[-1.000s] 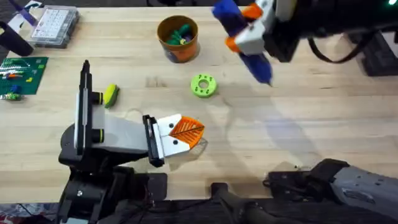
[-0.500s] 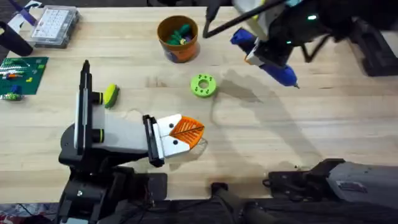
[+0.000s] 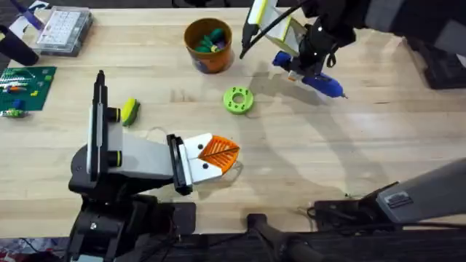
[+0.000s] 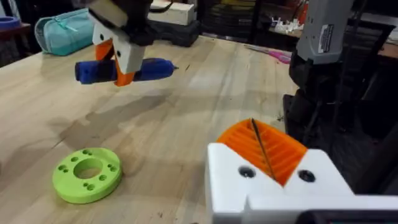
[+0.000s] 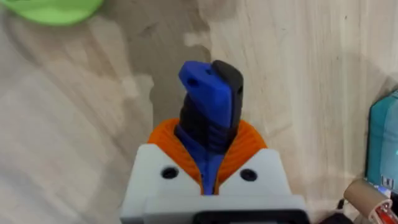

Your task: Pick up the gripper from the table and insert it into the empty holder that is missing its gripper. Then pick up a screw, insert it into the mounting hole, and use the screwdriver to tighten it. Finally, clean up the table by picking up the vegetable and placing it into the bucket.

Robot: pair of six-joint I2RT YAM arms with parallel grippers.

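Note:
My right gripper (image 3: 298,67) is shut on the blue screwdriver (image 3: 319,81), which hangs nearly level just above the table (image 3: 349,145) at the back, right of the bucket (image 3: 209,45). Its orange pads clamp the blue handle (image 5: 208,106). The left wrist view shows the screwdriver (image 4: 152,68) off the wood. My left gripper (image 3: 218,153) rests near the front, its orange ribbed fingers (image 4: 283,152) pressed together in the white holder (image 4: 273,193). The yellow-green vegetable (image 3: 129,110) lies beside the left arm. A screw is out of view.
A flat green ring (image 3: 238,100) lies mid-table between the two grippers. The bucket holds small coloured pieces. A clear parts box (image 3: 64,29) and a green board (image 3: 25,86) sit at the far left. Bare wood stretches across the right half.
My right arm has dropped from high under the camera and shifted right with the screwdriver, which now lies nearly level close to the table. The left arm has not moved.

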